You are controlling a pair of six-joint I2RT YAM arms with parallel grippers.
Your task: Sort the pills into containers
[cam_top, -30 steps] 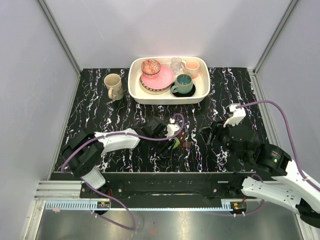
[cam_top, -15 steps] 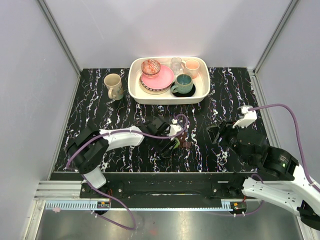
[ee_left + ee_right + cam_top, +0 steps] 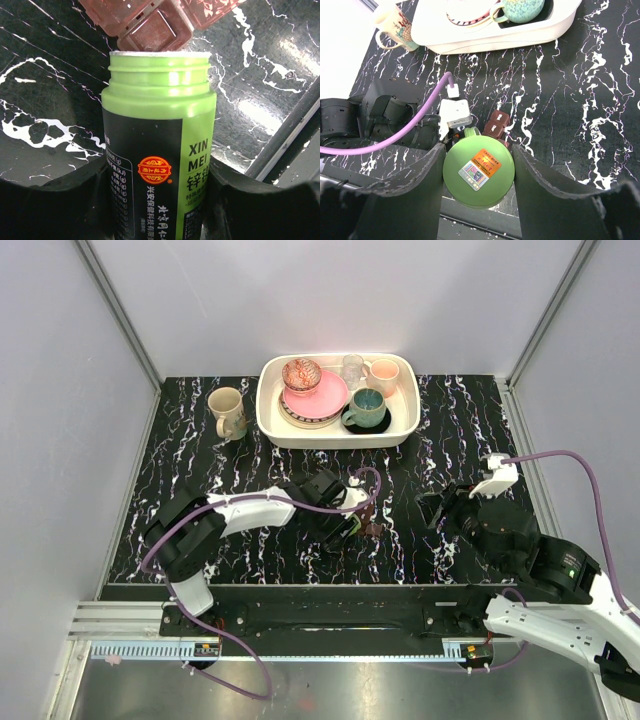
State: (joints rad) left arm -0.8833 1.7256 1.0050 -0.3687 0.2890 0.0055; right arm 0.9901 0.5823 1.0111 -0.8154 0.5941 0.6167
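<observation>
Edges and room: the black marbled table [image 3: 180,490] is walled on the left, far and right sides, with a dark rail [image 3: 330,605] along the near edge. A beige mug [image 3: 227,412] stands at far left. A white tray [image 3: 335,440] of crockery sits at far centre. Bare table lies left of the left arm, in the strip between tray and arms, and at far right. The near centre is crowded.

Task item: the brown pill case [image 3: 150,20] lies at near centre, close to the rail, between the two grippers. In the right wrist view its long axis runs from far to near, slightly slanted, and its near end is hidden. In the left wrist view one square compartment sits directly before the bottle mouth.

Jaws: the left gripper [image 3: 345,523] is partly spread, its fingers [image 3: 50,205] pinching a green bottle [image 3: 160,150] by the body. The bottle is uncapped and its long axis and mouth point at the case. Whether mouth and case touch cannot be told. The right gripper [image 3: 479,172] hangs high to the right of the case, likewise partly spread and clamped on a round green cap [image 3: 479,160], seen end-on.
</observation>
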